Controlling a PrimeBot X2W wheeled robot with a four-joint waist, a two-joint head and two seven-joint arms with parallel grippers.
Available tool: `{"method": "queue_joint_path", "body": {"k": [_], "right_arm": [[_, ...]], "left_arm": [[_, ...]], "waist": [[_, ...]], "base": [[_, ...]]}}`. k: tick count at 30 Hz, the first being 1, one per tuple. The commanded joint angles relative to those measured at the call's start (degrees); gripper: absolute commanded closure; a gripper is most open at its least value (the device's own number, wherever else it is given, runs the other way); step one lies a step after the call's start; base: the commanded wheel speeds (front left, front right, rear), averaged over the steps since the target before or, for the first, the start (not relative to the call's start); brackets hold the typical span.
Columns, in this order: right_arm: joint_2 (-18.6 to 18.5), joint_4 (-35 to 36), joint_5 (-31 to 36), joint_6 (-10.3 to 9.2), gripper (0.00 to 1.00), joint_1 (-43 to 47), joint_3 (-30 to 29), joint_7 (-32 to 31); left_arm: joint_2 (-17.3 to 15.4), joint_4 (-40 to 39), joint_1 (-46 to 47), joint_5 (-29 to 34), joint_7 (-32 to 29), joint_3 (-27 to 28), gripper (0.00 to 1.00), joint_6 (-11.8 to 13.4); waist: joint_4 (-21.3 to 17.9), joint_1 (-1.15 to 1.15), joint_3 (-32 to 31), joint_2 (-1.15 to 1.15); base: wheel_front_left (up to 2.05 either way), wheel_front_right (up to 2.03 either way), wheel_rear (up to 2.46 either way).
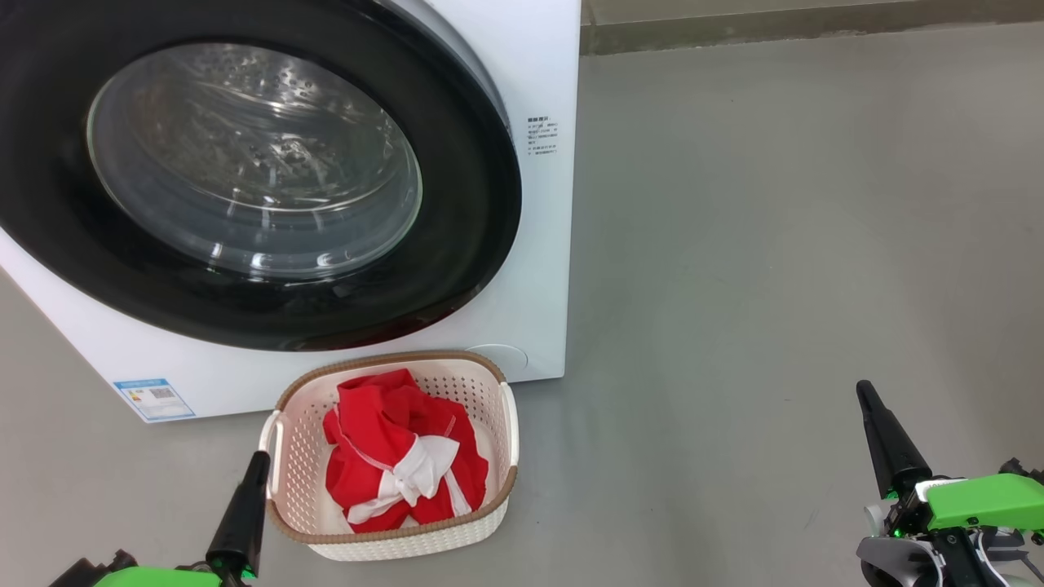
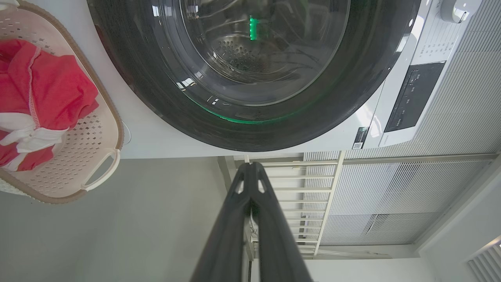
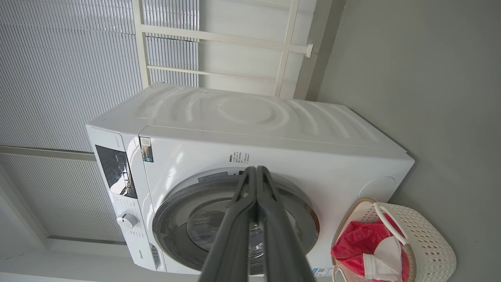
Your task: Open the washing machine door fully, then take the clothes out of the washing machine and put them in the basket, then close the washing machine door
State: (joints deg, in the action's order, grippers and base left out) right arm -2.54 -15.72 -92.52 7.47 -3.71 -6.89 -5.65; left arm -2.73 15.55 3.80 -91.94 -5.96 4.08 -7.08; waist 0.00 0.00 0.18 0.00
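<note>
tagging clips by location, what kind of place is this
Probably a laundry corner: a big white front-loading washing machine on a bare grey floor, a cream perforated plastic basket of red fabric clothes before it.

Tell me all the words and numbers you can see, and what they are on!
Nothing is sharp enough to quote.
On the washing machine front, black print: too small to read.
On its bottom corner, blue label: too small.
On the control panel, pale markings: blurred.
Beside the panel, small sticker: unreadable.
</note>
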Motion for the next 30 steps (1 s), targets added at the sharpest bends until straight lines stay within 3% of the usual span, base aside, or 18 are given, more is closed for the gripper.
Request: {"method": "queue_joint_path", "body": {"k": [1, 30], "right_arm": [[-0.71, 1.72, -0.04, 0.02, 1.00, -2.43, 0.85, -0.45], [-0.58, 1.71, 0.12, 0.02, 1.00, -2.44, 0.66, -0.60]], "left_arm": [[-0.43, -1.51, 2.36, -0.51, -0.25, 2.09, 1.00, -0.41], [-0.33, -1.51, 2.37, -0.39, -0.37, 2.24, 1.00, -0.41]], "waist": [[0.00, 0.00, 0.00, 0.00], [0.00, 0.00, 0.00, 0.00]], "base": [[0.00, 0.00, 0.00], [0.00, 0.00, 0.00]]}}
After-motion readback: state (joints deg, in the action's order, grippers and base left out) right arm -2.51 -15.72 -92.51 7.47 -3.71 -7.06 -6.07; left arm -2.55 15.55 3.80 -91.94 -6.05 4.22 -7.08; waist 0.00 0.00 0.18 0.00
